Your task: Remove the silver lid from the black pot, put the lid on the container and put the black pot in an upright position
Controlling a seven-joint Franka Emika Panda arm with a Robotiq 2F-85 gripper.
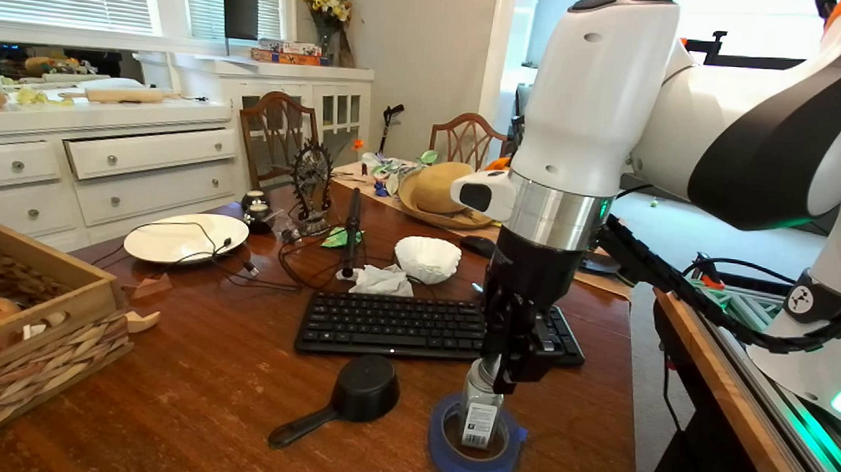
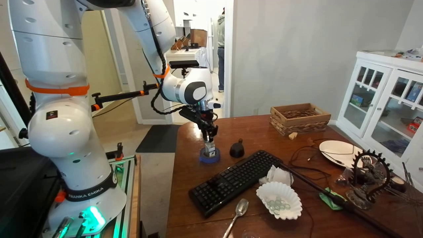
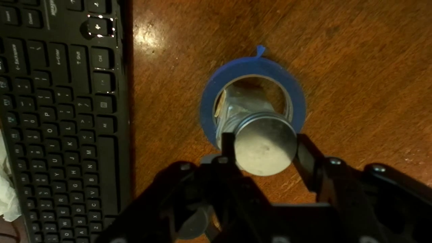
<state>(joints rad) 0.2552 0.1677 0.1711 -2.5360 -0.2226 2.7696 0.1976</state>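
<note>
The silver lid [image 3: 266, 145] sits across the mouth of the clear container [image 1: 482, 405], whose lower part stands inside a roll of blue tape. In the wrist view my gripper [image 3: 265, 143] has one finger against each side of the lid's rim, shut on it. From outside, the gripper [image 2: 209, 136] points straight down over the container [image 2: 210, 149], and its fingers cover most of the lid. The black pot [image 1: 367, 389] rests bottom up on the table, its handle lying toward the front left in that exterior view. Only a part of the pot [image 3: 194, 224] shows behind my fingers in the wrist view.
The blue tape roll [image 3: 211, 111] rings the container's base. A black keyboard [image 1: 394, 324] lies just behind pot and tape. Farther off are a white fluted bowl [image 2: 281, 200], a white plate [image 1: 186, 238], cables, a spoon [image 2: 241, 208] and a wooden basket [image 2: 299, 119].
</note>
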